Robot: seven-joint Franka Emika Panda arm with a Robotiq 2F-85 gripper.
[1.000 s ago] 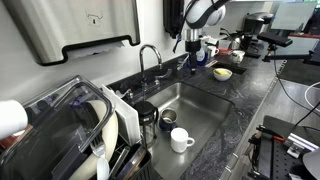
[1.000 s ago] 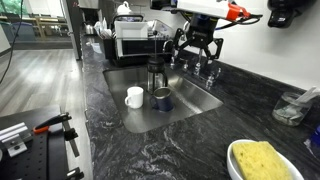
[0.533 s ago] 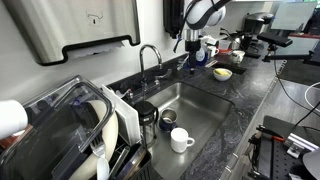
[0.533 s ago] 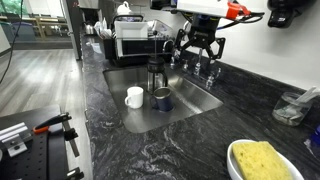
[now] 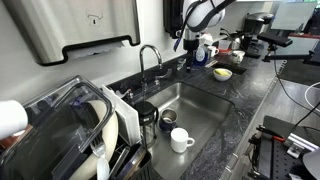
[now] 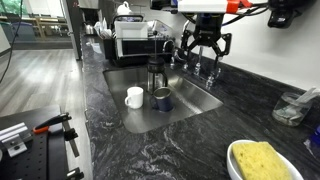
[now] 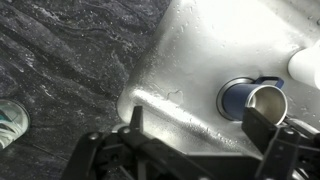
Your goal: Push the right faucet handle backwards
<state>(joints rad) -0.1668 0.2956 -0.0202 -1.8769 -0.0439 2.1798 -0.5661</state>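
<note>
Countertop [image 6: 255, 112] bears right faucet handle [image 6: 212, 72] under splayed end effector [image 6: 205, 55].

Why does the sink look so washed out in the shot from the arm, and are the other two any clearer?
Wrist view: the steel sink throws back harsh glare, the white mug is blown out, and the gripper is a dark, soft silhouette. In an exterior view the dish rack looks blurred and stretched; in an exterior view the countertop carries pale reflections.
</note>
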